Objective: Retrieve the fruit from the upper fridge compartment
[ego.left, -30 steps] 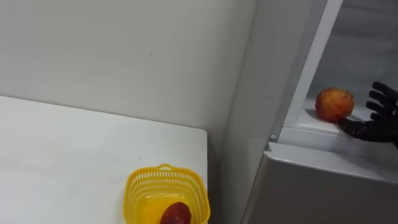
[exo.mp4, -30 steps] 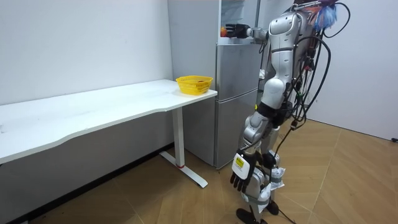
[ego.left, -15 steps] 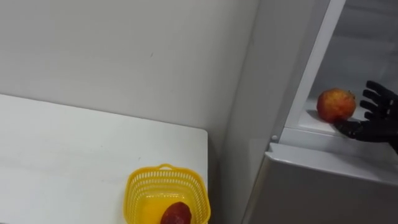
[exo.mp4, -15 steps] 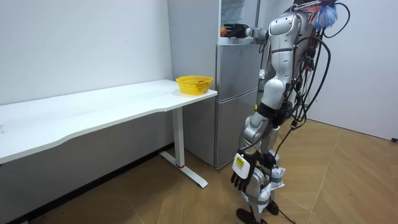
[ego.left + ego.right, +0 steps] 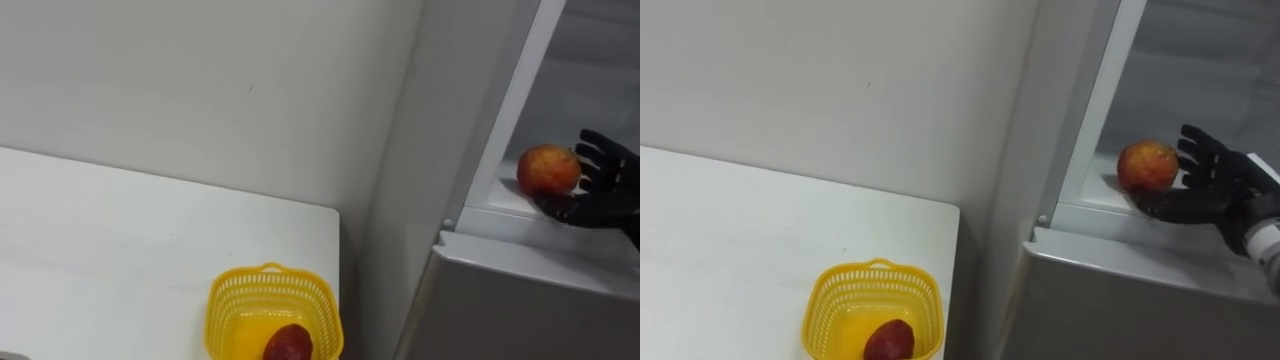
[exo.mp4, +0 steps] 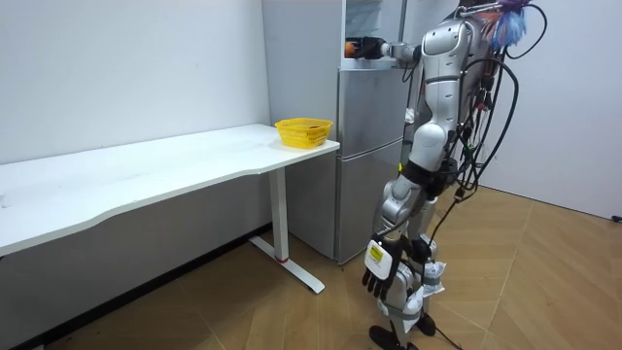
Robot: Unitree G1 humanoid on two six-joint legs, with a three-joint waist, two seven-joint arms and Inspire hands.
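1. My left hand (image 6: 380, 279) hangs by my side, fingers relaxed, holding nothing.

2. At the far left lies the white table (image 5: 110, 240). On its right end stands the yellow basket (image 5: 224, 303), with one dark red fruit (image 5: 288, 343) in it.

3. Right of the table stands the fridge (image 5: 500, 310). Its upper compartment is open. The apple (image 5: 547, 169) rests on the compartment floor, near the front sill.

4. My right hand (image 5: 603, 187) is inside the compartment, just right of the apple. The fingers are spread wide and nothing is held. The thumb reaches low along the near side of the apple. Whether it touches the apple I cannot tell.

5. Hazards, as I judge them:
- The apple is round and free to roll. A push from my fingertips before the thumb closes would probably send it left or forward over the sill, to the floor.
- A grip by the fingertips alone may slip when I lift.
- On withdrawal, my hand may strike the sill and loosen the hold.
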